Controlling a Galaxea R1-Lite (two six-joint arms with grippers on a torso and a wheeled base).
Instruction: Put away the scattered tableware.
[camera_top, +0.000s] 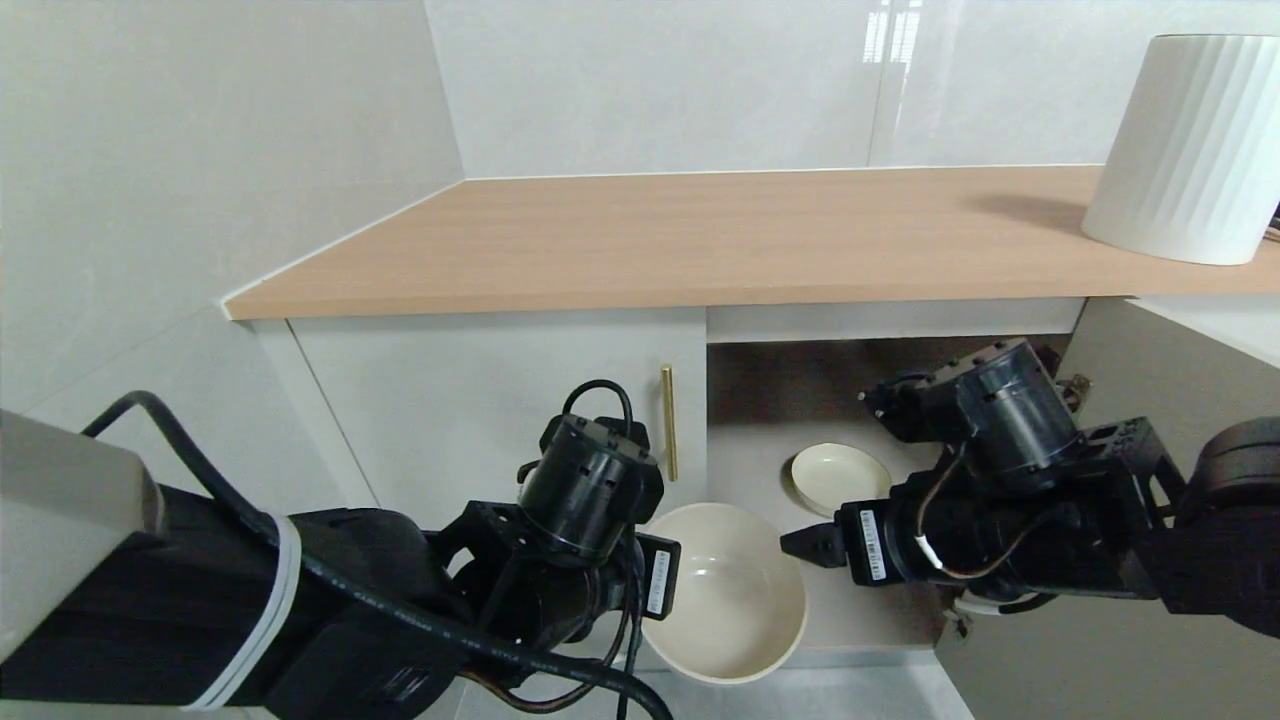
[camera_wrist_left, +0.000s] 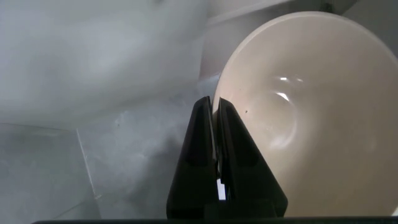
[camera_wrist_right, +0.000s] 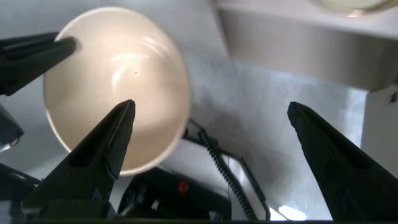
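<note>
You have a plain cream bowl (camera_top: 725, 600) in front of the cabinet (camera_top: 480, 400), whose door is off-white with a thin brass-gold handle (camera_top: 669, 423). Inside the cabinet, the small plate (camera_top: 838, 475) is the same cream. The worktop (camera_top: 700, 230) above the cabinet is light tan woodgrain, and the pot (camera_top: 1190, 150) on it is white with vertical ribs. Your left gripper (camera_wrist_left: 215, 106) and right gripper (camera_wrist_right: 211, 112) are black
</note>
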